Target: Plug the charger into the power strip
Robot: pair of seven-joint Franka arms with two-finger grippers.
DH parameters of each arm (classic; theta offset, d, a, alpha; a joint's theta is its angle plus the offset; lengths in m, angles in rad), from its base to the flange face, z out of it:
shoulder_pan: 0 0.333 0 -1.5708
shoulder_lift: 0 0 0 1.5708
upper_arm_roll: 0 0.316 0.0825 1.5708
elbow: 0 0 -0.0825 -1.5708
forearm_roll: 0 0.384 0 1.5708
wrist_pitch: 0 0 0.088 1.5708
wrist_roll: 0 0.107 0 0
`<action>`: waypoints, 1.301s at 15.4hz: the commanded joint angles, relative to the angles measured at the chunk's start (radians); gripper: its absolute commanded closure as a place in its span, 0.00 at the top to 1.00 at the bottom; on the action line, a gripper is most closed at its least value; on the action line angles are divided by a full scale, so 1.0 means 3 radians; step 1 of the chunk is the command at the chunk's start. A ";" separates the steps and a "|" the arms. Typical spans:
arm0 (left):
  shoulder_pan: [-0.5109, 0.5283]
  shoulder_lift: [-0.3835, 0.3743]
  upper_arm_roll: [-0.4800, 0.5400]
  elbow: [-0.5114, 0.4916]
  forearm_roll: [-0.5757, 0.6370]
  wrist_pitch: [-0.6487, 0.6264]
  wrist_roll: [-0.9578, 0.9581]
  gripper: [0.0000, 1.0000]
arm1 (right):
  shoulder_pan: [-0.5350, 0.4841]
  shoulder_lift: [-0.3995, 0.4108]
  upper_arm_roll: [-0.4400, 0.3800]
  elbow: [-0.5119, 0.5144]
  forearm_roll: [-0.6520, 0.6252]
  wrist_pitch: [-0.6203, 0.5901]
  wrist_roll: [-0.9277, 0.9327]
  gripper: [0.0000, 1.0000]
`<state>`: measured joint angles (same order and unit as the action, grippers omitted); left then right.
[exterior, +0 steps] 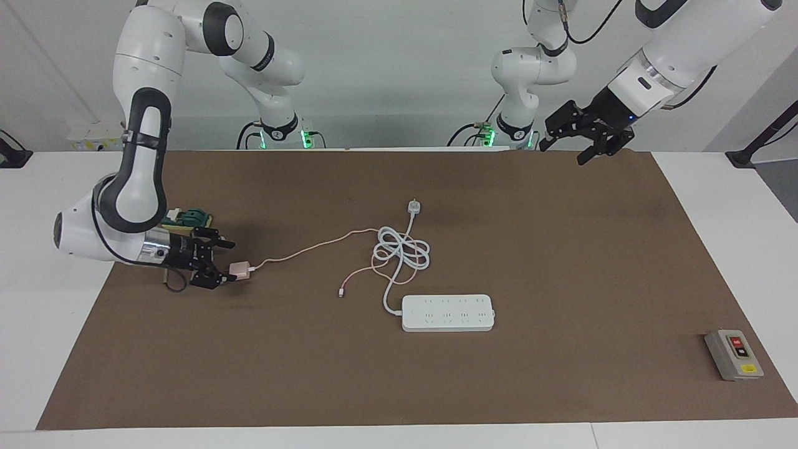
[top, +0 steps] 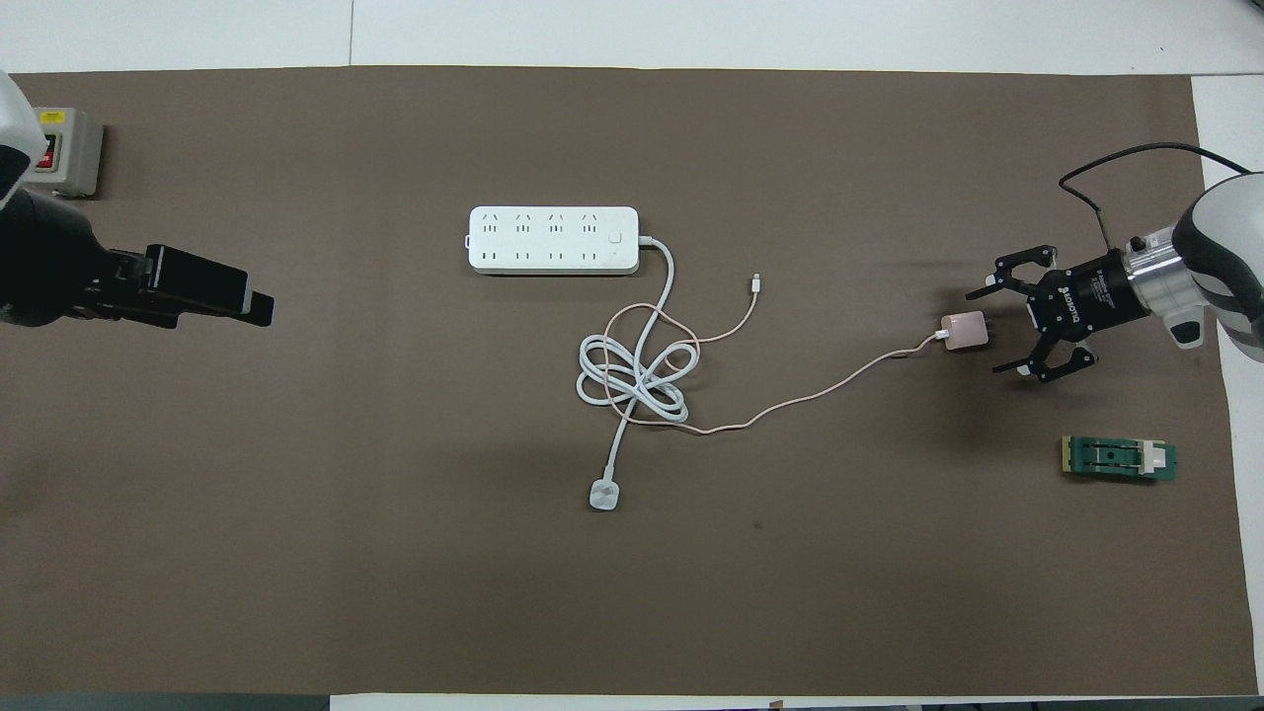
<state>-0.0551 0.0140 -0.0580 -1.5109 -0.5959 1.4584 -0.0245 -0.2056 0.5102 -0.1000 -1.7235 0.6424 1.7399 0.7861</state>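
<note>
The charger, a small pale-pink cube, lies on the brown mat toward the right arm's end of the table. Its thin pink cable runs to the coiled white cord. My right gripper is low at the charger's pronged end and open, one finger on each side of it. I cannot tell whether they touch it. The power strip lies flat mid-table, farther from the robots than the coil. My left gripper hangs open and high over the mat at the left arm's end.
The strip's white plug lies nearer to the robots than the coil. A grey button box sits at the mat's corner at the left arm's end. A small green part lies beside the right gripper.
</note>
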 commanded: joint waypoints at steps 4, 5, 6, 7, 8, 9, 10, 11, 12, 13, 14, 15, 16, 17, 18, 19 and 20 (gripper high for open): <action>0.0382 0.0321 -0.0001 -0.0351 -0.1687 -0.0060 0.0056 1.00 | -0.0056 0.0171 0.0016 0.0029 0.0164 0.0065 -0.0273 1.00; 0.0439 0.0382 -0.0001 -0.0403 -0.1913 -0.0075 0.0152 1.00 | -0.0051 0.0171 0.0016 0.0023 0.0170 0.0070 -0.0278 1.00; 0.0490 0.0499 -0.0001 -0.0419 -0.2057 -0.0086 0.0310 1.00 | -0.0051 0.0171 0.0016 0.0018 0.0200 0.0081 -0.0278 1.00; 0.0526 0.0561 -0.0001 -0.0445 -0.2129 -0.0086 0.0458 1.00 | -0.0046 0.0171 0.0016 0.0013 0.0205 0.0091 -0.0294 0.83; 0.0546 0.0607 -0.0001 -0.0546 -0.2251 -0.0096 0.0571 1.00 | -0.0046 0.0171 0.0016 0.0003 0.0200 0.0126 -0.0329 0.56; 0.0597 0.0613 -0.0001 -0.0704 -0.2410 -0.0121 0.0643 1.00 | -0.0046 0.0176 0.0016 -0.0007 0.0200 0.0147 -0.0380 0.42; 0.0618 0.0608 -0.0006 -0.0928 -0.2578 -0.0157 0.0806 1.00 | -0.0041 0.0176 0.0016 -0.0033 0.0200 0.0183 -0.0441 0.27; 0.0623 0.0603 -0.0006 -0.1113 -0.2706 -0.0157 0.1056 1.00 | -0.0046 0.0176 0.0011 -0.0068 0.0200 0.0244 -0.0493 0.13; 0.0623 0.0618 -0.0006 -0.1241 -0.2799 -0.0162 0.1301 1.00 | -0.0041 0.0171 0.0011 -0.0129 0.0200 0.0315 -0.0579 0.00; 0.0618 0.0638 -0.0006 -0.1324 -0.2855 -0.0172 0.1440 1.00 | -0.0036 0.0171 0.0016 -0.0165 0.0200 0.0356 -0.0600 0.00; 0.0618 0.0639 -0.0006 -0.1431 -0.2902 -0.0178 0.1487 1.00 | -0.0025 0.0166 0.0016 -0.0166 0.0200 0.0362 -0.0575 0.00; 0.0618 0.0639 -0.0006 -0.1543 -0.3003 -0.0178 0.1533 1.00 | -0.0030 0.0166 0.0011 -0.0156 0.0200 0.0352 -0.0570 0.00; 0.0608 0.0633 -0.0006 -0.1646 -0.3065 -0.0163 0.1615 1.00 | -0.0020 0.0161 0.0011 -0.0125 0.0200 0.0321 -0.0524 0.00; 0.0593 0.0638 -0.0006 -0.1672 -0.3081 -0.0147 0.1646 1.00 | -0.0010 0.0150 0.0011 -0.0100 0.0195 0.0316 -0.0423 0.00; 0.0578 0.0644 -0.0006 -0.1672 -0.3091 -0.0117 0.1682 1.00 | 0.0015 0.0120 0.0016 -0.0059 0.0195 0.0291 -0.0310 0.00; 0.0572 0.0679 -0.0006 -0.1672 -0.3137 -0.0101 0.1879 1.00 | 0.0026 0.0094 0.0042 0.0002 0.0190 0.0204 -0.0162 0.00; 0.0567 0.0760 -0.0011 -0.1657 -0.3152 -0.0101 0.2119 1.00 | 0.0071 0.0054 0.0047 0.0089 0.0185 0.0112 -0.0009 0.00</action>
<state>0.1190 0.2291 -0.0614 -1.9895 -1.5064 1.4215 0.5070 -0.2057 0.5489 -0.0969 -1.7273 0.6864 1.7860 0.7036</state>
